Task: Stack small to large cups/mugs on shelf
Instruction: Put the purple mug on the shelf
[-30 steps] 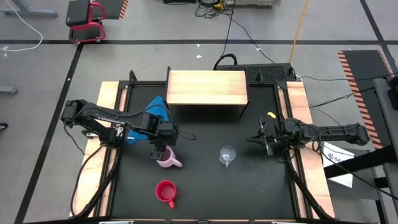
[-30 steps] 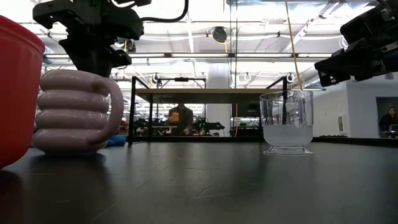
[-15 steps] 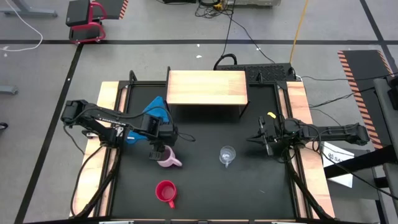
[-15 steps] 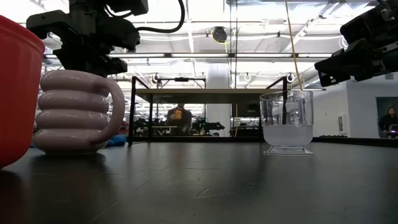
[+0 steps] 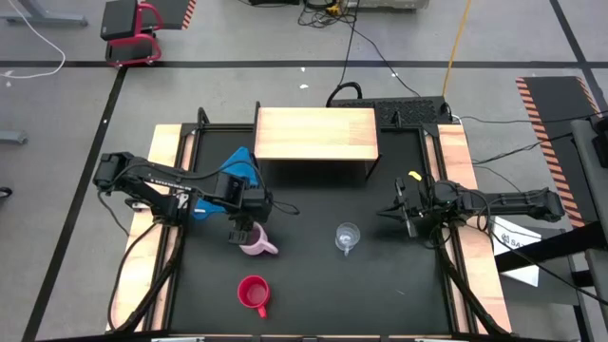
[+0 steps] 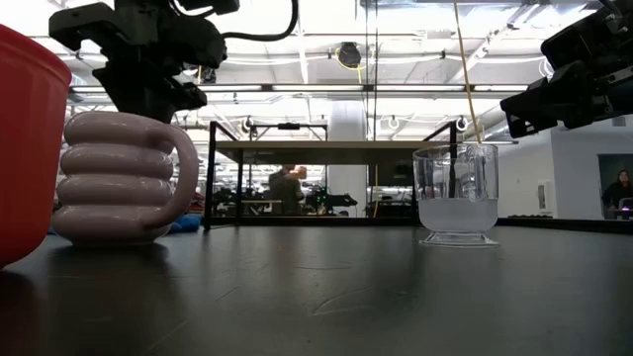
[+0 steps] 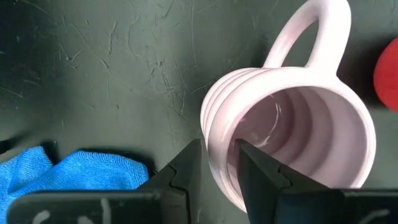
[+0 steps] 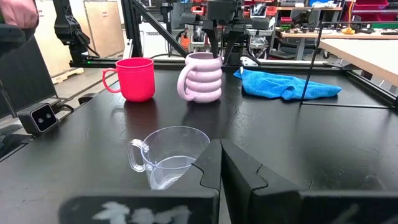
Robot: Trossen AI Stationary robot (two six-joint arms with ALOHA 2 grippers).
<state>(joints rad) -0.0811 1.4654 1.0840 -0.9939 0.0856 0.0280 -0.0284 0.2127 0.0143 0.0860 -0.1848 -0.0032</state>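
Observation:
The ribbed lilac-pink mug stands upright on the black table, left of centre. My left gripper points down over its rim and is shut on its wall. The red mug stands nearer the front edge. The clear glass cup stands at the table's middle. The light-wood shelf stands on its legs at the far edge with nothing on it. My right gripper hangs shut and level at the table's right side, right of the glass cup. My left gripper holds the lilac-pink mug by its wall at the rim, on the side away from the handle. One finger is inside the mug and one outside. The fingers come from above, pointing down. The mug stands upright with its base on the table.
A blue cloth lies on the table beyond the pink mug, under my left arm. Pale wooden rails run along the table's left and right sides. Bare black table lies between the cups and the shelf.

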